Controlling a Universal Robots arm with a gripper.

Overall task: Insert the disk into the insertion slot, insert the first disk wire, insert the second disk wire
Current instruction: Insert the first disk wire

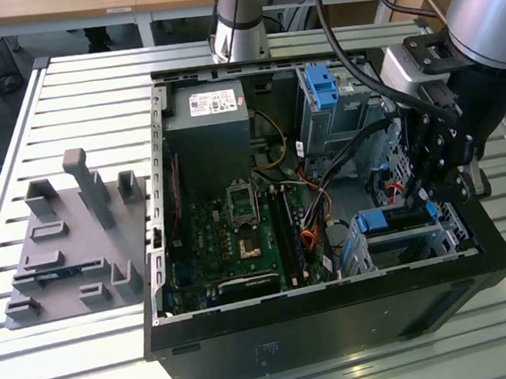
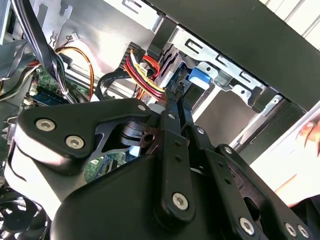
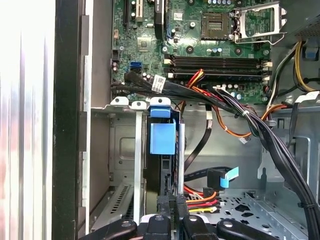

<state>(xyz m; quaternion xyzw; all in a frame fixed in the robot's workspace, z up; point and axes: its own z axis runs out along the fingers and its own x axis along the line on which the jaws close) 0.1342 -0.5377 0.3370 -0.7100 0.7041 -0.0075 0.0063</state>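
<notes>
- The disk (image 3: 162,137) already sits in the insertion slot (image 3: 123,150), inside the open computer case (image 1: 338,325) on the slatted table (image 1: 73,90). In the exterior view this slot is at the case corner towards the exterior view's right.
- In the first wrist view the disk shows only its narrow edge, with the blue carrier tab at one end. Its long axis runs from that tab straight towards the gripper (image 3: 170,204).
- The fingers (image 2: 172,119) are drawn almost together. I judge that they are clamped on the black plug of the first disk wire (image 3: 200,201), the bundle of red, orange and yellow strands.
- This is the relation that matters: the plug lies in line with the disk's edge, at the end opposite the blue tab and right against it. I cannot tell whether it is fully seated.
- The wire strands leave the plug sideways, away from the slot wall, so they do not cross the disk.
- The second disk wire (image 3: 225,177), a black cable with a light blue plug, lies loose just beside the fingers, apart from the disk.
- The motherboard (image 3: 200,30) lies beyond the slot, well apart from the fingers.
</notes>
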